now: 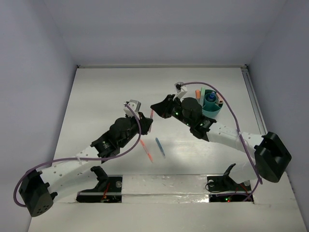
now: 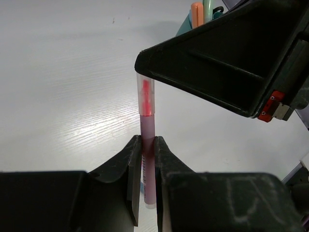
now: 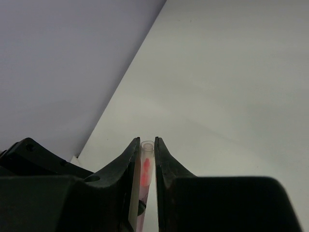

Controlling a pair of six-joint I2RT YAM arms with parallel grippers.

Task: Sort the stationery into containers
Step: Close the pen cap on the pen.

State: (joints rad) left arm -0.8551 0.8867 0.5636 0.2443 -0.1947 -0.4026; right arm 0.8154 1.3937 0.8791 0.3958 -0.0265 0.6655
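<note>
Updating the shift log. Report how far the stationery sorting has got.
Done: the teal cup holds an orange marker, a green marker and a blue-capped bottle. In hand: the left gripper and right gripper are both clamped on a pink-red pen in mid-air, apparently a handover. Left: an orange pen and a blue pen lie on the table.

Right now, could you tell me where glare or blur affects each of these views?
Top view: glare streaks the table towards its near edge. Left wrist view: similar sheen on the table, but the pink pen in the left gripper is sharp. Right wrist view: the right gripper is dark, almost without detail.
</note>
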